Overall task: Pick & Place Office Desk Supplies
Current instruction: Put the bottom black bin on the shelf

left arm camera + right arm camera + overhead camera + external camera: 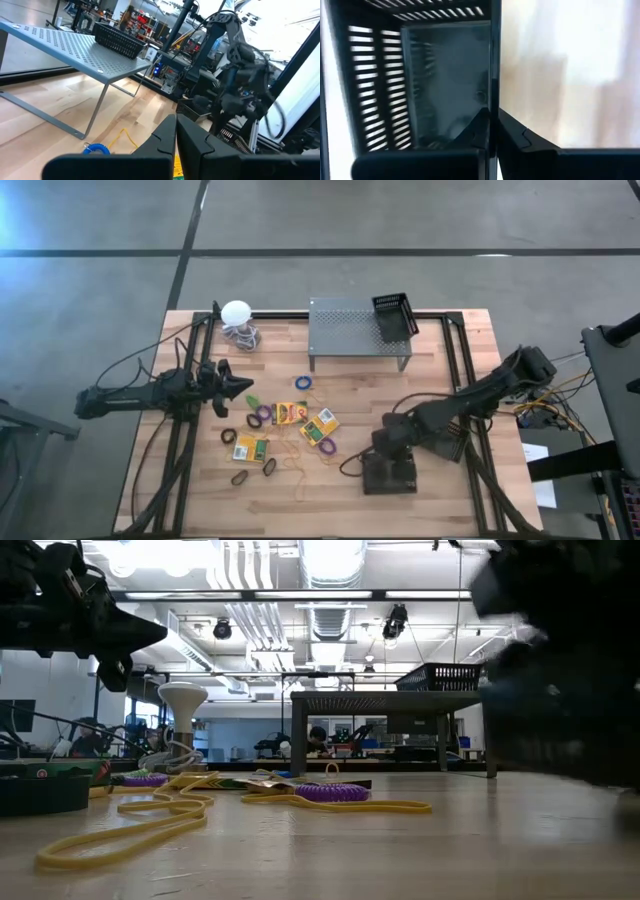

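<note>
Three yellow-and-green crayon boxes (pixel 290 413) (pixel 320 425) (pixel 250 450) lie flat mid-table among rubber bands: blue (pixel 303 382), purple (pixel 263 415), brown (pixel 240 477) and yellow (pixel 150 825). One black mesh bin (pixel 395 315) stands on the grey perforated stand (pixel 355 330). My right gripper (pixel 392 448) is shut on a second black mesh bin (pixel 390 472) at the near right. My left gripper (pixel 238 388), shut and holding nothing, hovers above the table left of the crayon boxes; its fingers (pixel 176 135) meet. My right gripper holds the black mesh bin by one side wall (pixel 492 75), near its top rim. One finger is inside the bin and one outside, pinching the wall from above. The bin stays upright below the fingers; whether its bottom is on the table I cannot tell.
A white ball with a coiled cord (pixel 238 320) sits at the far left of the table. The grey stand takes up the far middle. Black frame rails (pixel 185 430) (pixel 465 380) run along both sides. A bare strip of wood (pixel 330 500) lies along the near edge.
</note>
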Robot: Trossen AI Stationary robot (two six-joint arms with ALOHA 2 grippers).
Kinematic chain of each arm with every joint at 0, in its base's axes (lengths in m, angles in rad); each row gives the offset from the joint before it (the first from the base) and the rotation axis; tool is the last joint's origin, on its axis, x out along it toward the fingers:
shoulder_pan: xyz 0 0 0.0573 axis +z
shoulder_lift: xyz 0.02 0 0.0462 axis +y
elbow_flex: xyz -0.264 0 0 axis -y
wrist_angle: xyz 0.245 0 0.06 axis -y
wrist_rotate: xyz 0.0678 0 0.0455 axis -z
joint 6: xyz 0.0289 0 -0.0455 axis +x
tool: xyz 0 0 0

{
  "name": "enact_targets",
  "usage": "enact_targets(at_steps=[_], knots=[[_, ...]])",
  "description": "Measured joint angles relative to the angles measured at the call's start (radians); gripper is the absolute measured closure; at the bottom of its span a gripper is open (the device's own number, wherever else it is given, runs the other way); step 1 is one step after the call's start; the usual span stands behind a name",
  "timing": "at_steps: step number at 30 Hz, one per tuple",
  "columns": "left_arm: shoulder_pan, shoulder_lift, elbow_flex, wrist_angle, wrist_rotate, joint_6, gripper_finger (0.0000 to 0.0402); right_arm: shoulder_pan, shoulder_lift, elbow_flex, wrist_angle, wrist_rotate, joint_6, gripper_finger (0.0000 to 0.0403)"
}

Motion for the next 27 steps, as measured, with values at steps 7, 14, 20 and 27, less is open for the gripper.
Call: enact_targets(at_steps=[7, 14, 20, 27], knots=[[0.0, 0.003, 0.0, 0.001, -0.007, 0.0, 0.0382, -0.184, -0.061, 0.208, 0.0, 0.185, -0.209, 0.039], [0.0, 0.005, 0.0, 0.011, -0.023, -0.001, 0.0382, -0.483, 0.073, 0.611, -0.153, 0.181, -0.506, 0.0391], [0.0, 0.005, 0.0, 0.015, -0.023, -0.002, 0.0382, -0.733, 0.295, 0.977, -0.436, 0.114, -0.762, 0.039], [0.001, 0.005, 0.0, 0.025, -0.03, -0.009, 0.0382, -0.889, 0.55, 1.343, -0.683, 0.103, -0.925, 0.039]])
